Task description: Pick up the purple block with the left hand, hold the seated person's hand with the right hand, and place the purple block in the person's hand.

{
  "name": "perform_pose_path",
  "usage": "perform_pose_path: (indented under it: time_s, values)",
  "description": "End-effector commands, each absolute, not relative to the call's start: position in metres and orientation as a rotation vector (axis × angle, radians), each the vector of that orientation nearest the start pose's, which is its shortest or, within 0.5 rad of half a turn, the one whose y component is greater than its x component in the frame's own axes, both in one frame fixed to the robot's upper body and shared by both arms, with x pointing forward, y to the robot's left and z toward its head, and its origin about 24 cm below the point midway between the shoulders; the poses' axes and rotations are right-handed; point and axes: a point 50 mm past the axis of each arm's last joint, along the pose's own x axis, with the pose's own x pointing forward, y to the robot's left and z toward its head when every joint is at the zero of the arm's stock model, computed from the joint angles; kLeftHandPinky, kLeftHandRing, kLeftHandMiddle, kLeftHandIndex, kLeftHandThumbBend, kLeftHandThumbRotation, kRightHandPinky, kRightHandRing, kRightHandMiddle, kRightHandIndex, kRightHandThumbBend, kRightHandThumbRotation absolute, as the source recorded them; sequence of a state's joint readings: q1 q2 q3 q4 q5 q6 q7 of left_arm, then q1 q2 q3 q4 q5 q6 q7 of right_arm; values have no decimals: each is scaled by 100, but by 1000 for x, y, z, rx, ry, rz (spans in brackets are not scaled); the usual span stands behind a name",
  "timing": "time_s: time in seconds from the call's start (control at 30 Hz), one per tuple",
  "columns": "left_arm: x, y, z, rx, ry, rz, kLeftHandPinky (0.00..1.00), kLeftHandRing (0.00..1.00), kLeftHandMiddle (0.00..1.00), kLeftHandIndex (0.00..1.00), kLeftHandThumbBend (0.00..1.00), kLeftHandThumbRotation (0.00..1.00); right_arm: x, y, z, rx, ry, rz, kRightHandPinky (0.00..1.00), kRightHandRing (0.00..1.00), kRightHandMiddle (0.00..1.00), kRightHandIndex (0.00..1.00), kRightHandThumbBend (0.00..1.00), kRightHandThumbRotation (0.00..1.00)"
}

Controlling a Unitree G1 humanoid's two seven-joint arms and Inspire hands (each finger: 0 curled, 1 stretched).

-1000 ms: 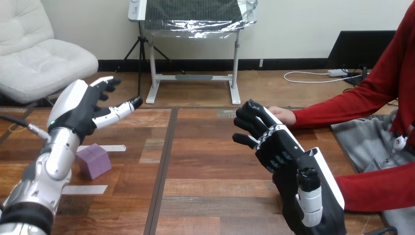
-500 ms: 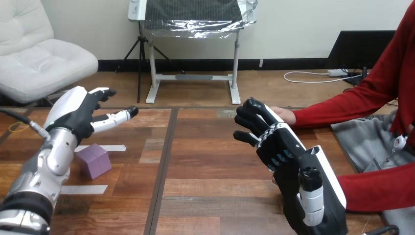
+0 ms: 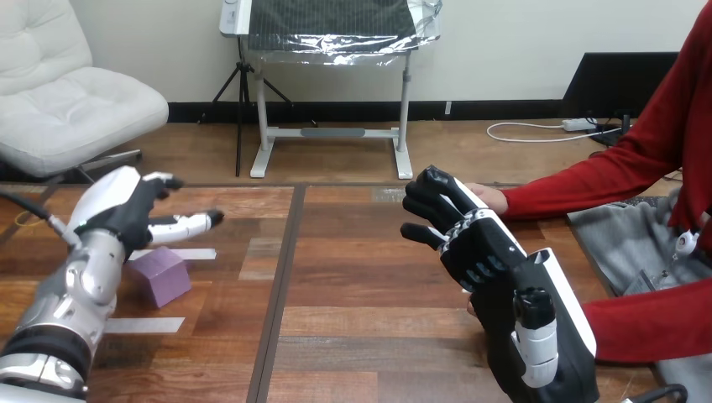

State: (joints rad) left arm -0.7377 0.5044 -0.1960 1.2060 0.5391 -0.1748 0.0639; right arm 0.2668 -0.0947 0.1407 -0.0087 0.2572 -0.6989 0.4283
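The purple block [image 3: 159,275] sits on the worktop [image 3: 361,285] just below the left hand [image 3: 126,211], which is spread wide and empty. It looks light, rigid and smooth-faced; opposite flat sides suit a pinch. The right hand [image 3: 479,252] is beside the person's hand [image 3: 489,198]; any grip I cannot tell

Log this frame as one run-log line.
left hand: open, raised near purple block | block: on table, ungrasped | right hand: beside person's hand, hold unclear
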Motion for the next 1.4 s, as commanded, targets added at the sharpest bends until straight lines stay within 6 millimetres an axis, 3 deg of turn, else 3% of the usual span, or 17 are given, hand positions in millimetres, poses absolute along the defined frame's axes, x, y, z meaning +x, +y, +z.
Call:
perform_pose_path:
  time_s: [0.0, 0.37, 0.7, 1.37]
  values:
    - [367, 270, 71, 1162, 267, 24, 73, 83, 84, 83, 77, 58, 185, -141, 71, 77, -564, 411, 85, 91, 90, 91, 77, 100]
    - [363, 274, 62, 1223, 329, 28, 77, 80, 80, 80, 86, 57, 184, -141, 72, 85, -567, 410, 85, 91, 90, 91, 77, 100]
    - [361, 276, 58, 1260, 379, -1, 82, 82, 82, 82, 86, 59, 184, -141, 74, 90, -568, 414, 85, 90, 90, 90, 78, 100]
    - [360, 276, 55, 1289, 433, -26, 80, 84, 85, 84, 88, 57, 185, -140, 75, 80, -573, 414, 85, 90, 89, 90, 79, 100]
